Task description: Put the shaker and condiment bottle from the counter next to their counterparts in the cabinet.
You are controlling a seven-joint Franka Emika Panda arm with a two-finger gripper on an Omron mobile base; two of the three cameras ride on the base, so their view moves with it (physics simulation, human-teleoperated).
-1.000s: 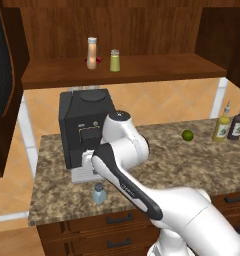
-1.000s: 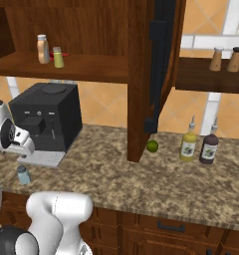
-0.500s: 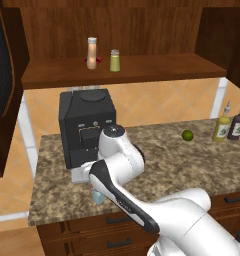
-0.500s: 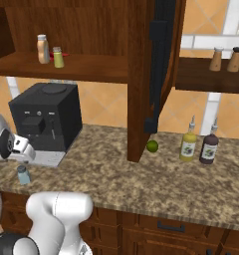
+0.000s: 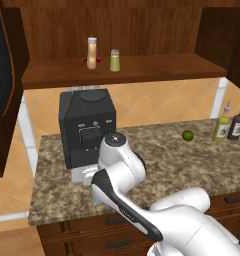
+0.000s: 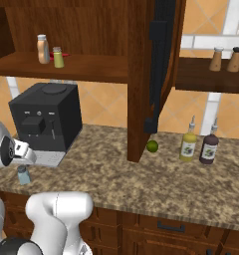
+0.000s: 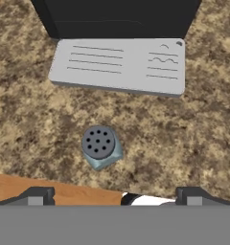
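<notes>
The pale blue-grey shaker [image 7: 100, 146] [image 6: 24, 175] stands upright on the granite counter [image 7: 35, 119] [image 6: 131, 174], just in front of the coffee machine's grey drip tray [image 7: 121, 64]. My gripper [image 7: 114, 198] hovers above it, open, with the fingertips wide apart and nothing between them. The shaker lies a little ahead of the fingertips, left of centre. The peach-orange condiment bottle [image 5: 92, 53] [image 6: 42, 49] stands on the cabinet shelf [image 5: 152, 70] [image 6: 96, 67], beside the yellow-green shaker [image 5: 114, 60] [image 6: 57, 57] and a flat red item [image 5: 86, 61]. In the left base view my arm hides the blue-grey shaker.
A black coffee machine [image 5: 87, 125] [image 6: 46, 115] stands close behind the shaker. A lime [image 5: 187, 135] [image 6: 152, 146] and two spouted bottles, olive-yellow [image 6: 187, 144] and dark brown [image 6: 209, 147], stand to the right. A cabinet door [image 6: 149, 74] hangs open mid-counter. The counter's front edge is near.
The arm has swung lower and toward the counter's front edge, so it now covers the blue-grey shaker in the left base view. The gripper has stayed open.
</notes>
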